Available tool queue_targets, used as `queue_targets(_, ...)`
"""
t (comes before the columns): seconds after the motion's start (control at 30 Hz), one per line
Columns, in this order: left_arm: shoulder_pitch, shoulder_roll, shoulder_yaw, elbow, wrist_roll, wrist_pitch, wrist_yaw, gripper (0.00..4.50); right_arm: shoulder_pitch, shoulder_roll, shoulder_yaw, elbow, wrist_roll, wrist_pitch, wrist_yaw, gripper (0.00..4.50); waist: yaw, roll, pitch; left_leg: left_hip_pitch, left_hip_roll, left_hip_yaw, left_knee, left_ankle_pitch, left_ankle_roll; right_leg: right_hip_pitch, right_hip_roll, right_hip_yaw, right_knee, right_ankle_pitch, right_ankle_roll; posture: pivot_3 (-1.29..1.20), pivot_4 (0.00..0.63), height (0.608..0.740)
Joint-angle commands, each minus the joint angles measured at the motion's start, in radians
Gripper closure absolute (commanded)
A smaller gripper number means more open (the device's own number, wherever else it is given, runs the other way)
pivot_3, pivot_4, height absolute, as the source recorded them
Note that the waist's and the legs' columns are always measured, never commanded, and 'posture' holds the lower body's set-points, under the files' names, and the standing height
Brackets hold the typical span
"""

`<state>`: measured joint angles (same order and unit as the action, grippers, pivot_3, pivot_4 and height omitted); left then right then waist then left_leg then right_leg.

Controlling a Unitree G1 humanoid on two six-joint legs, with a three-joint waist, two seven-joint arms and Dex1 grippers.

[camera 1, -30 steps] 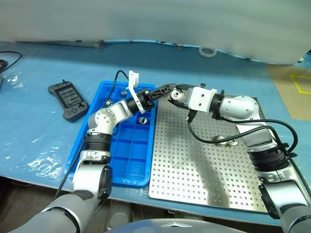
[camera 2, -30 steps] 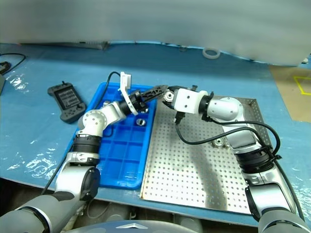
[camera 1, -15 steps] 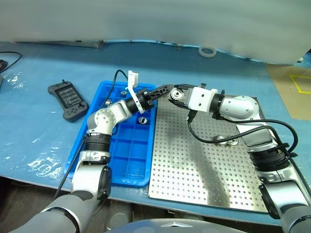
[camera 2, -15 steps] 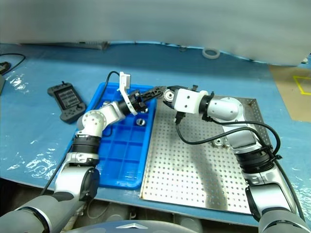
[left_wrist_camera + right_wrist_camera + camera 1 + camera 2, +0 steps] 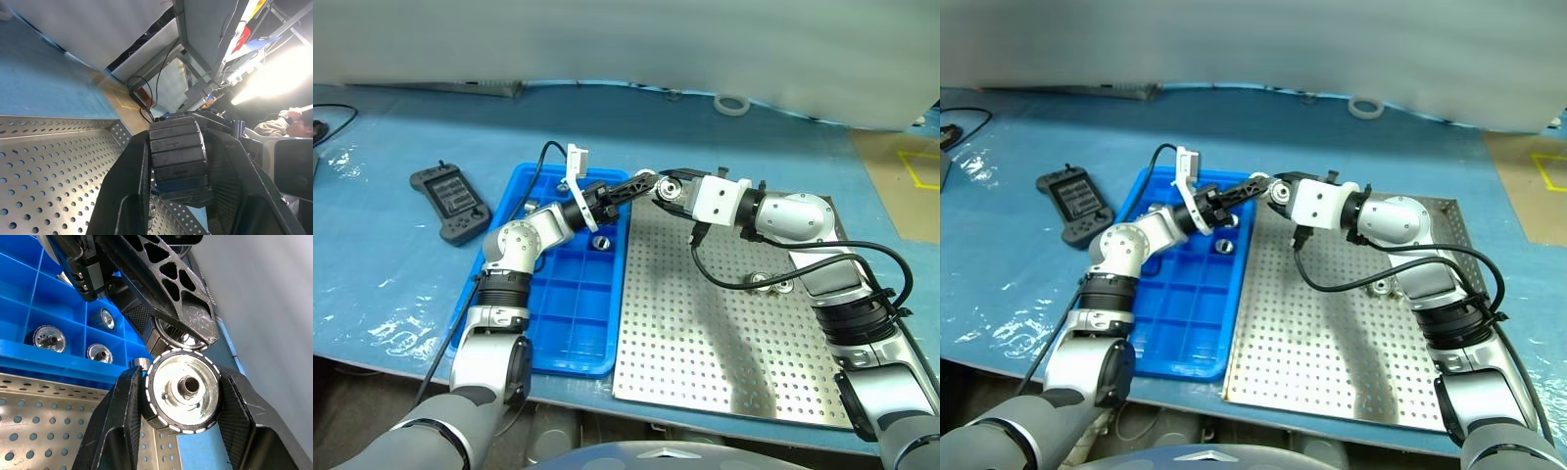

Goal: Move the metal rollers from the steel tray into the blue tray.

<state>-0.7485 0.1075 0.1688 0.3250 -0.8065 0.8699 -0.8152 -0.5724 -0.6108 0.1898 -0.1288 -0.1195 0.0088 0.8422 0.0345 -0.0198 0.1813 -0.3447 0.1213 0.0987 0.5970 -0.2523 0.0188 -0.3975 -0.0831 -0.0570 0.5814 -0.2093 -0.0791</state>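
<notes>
While the right gripper (image 5: pixel 182 394) pinches a roller (image 5: pixel 184 390) above the steel tray, the left gripper (image 5: pixel 641 182) closes on it, probably a handover.

1. Blue tray (image 5: pixel 570 323) lies left of the steel tray (image 5: pixel 705 343), edges close together.
2. Handheld controller (image 5: pixel 451 203) sits left of the blue tray, apart.
3. Metal rollers: several in blue tray compartments (image 5: pixel 601 241); two on the steel tray (image 5: pixel 771 283).
4. Tape ring (image 5: pixel 731 103) behind both trays.
</notes>
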Motion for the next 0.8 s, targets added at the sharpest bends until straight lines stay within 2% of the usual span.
queue_targets(0.03, -0.02, 0.0, -0.002, -0.028, 0.007, -0.022, 0.011, 3.18, -0.02, 0.002, -0.008, -0.012, 0.0, -0.013, -0.013, 2.7, 0.0, 0.0, 0.0, 0.0, 0.0, 0.0, 0.0, 0.0, 0.0, 0.0, 0.0, 0.0, 0.0, 0.0, 0.0, -0.09, 0.15, 0.74)
queue_targets(0.27, -0.035, 0.022, 0.016, -0.023, 0.019, -0.055, 0.016, 3.18, -0.025, 0.005, -0.006, -0.003, -0.005, -0.021, -0.016, 2.7, 0.0, 0.0, 0.0, 0.0, 0.0, 0.0, 0.0, 0.0, 0.0, 0.0, 0.0, 0.0, 0.0, 0.0, 0.0, -0.09, 0.15, 0.74)
queue_targets(0.4, -0.04, 0.121, -0.001, -0.074, 0.079, -0.134, -0.04, 3.18, -0.02, 0.002, -0.003, -0.008, -0.004, -0.017, -0.02, 2.7, -0.001, 0.0, 0.0, 0.0, 0.0, 0.0, 0.0, 0.0, 0.0, 0.0, 0.0, 0.0, 0.0, 0.0, 0.0, -0.09, 0.15, 0.74)
queue_targets(0.67, -0.008, 0.396, -0.041, -0.103, 0.227, -0.31, -0.161, 3.18, -0.004, -0.014, 0.01, 0.003, 0.005, -0.017, -0.02, 2.7, -0.024, 0.0, 0.0, 0.0, 0.001, 0.0, 0.0, 0.0, -0.001, -0.001, 0.0, 0.0, 0.002, 0.0, 0.0, -0.06, 0.15, 0.74)
queue_targets(0.8, 0.016, 0.46, -0.056, -0.115, 0.277, -0.37, -0.183, 3.18, -0.011, -0.014, 0.022, 0.026, 0.011, -0.031, -0.014, 2.7, -0.011, 0.0, 0.0, 0.0, 0.001, 0.0, 0.0, 0.002, -0.003, -0.001, 0.0, 0.0, 0.002, 0.0, 0.0, -0.04, 0.15, 0.74)
